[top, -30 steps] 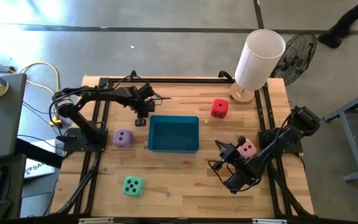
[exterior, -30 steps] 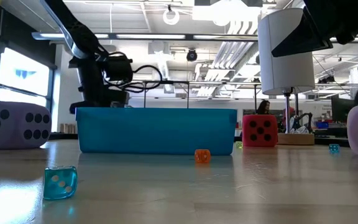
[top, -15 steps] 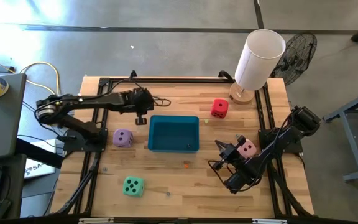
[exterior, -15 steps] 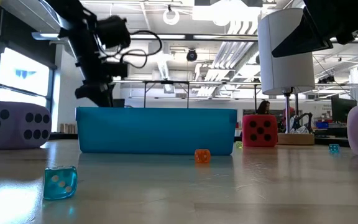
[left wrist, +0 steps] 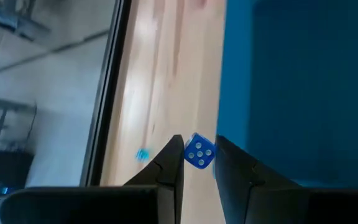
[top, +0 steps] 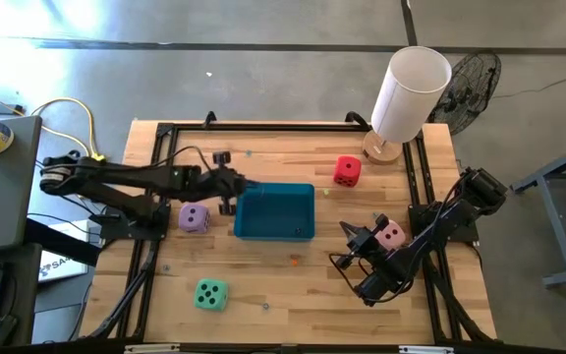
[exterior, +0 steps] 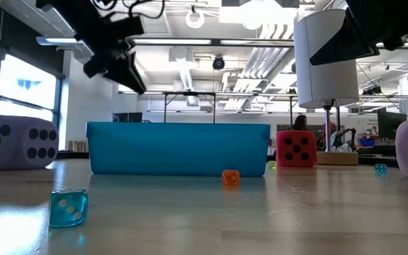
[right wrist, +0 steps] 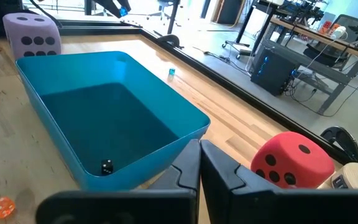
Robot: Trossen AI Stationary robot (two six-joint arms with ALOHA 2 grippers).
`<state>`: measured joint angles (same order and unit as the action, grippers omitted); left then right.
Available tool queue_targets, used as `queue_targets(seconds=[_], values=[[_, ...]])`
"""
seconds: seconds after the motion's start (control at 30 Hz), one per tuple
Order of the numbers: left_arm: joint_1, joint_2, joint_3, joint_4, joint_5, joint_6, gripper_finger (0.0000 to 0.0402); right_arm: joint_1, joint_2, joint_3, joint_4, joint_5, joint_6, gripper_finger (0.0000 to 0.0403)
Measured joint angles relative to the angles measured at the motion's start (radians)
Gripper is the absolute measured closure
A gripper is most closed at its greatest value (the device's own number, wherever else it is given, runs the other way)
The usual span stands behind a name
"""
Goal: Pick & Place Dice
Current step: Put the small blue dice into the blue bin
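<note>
High view: left arm carrying a tiny blue die to the tray's edge.
Left gripper (top: 229,183) hangs at the left rim of the teal tray (top: 274,188), placed so a release would likely drop into it; lilac die (top: 195,217) just beside, mint die (top: 210,294) near the front, red die (top: 346,171) behind the tray, pink die (top: 391,234) by the parked right gripper (top: 352,234). Low view: left gripper (exterior: 122,67) raised above the tray wall (exterior: 179,149), clearing it; small orange die (exterior: 230,177) and small clear blue die (exterior: 69,207) lie in front. Left wrist view: fingers (left wrist: 169,163) pinch a small blue die (left wrist: 199,151) with white pips, tray (left wrist: 297,93) alongside. Right wrist view: right gripper (right wrist: 199,155) closed, holding nothing; 1 small dark die (right wrist: 106,166) already lies in the tray (right wrist: 194,118).
</note>
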<state>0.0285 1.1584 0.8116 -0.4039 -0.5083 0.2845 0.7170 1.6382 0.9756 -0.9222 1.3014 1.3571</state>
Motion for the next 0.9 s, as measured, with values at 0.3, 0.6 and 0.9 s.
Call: queue_targets(seconds=[0.3,0.6,0.9], values=[[-0.061,0.000,0.001,0.084,0.000,-0.114,0.0345,0.000,0.000,0.000,0.000,0.000,0.000,0.0401],[-0.026,0.010,0.002,0.104,0.230,-0.192,0.0333,0.000,0.000,0.000,0.000,0.000,0.000,0.0401],[0.014,0.068,0.002,0.143,0.377,-0.207,0.0312,0.000,0.000,0.000,0.000,0.002,0.000,0.0401]])
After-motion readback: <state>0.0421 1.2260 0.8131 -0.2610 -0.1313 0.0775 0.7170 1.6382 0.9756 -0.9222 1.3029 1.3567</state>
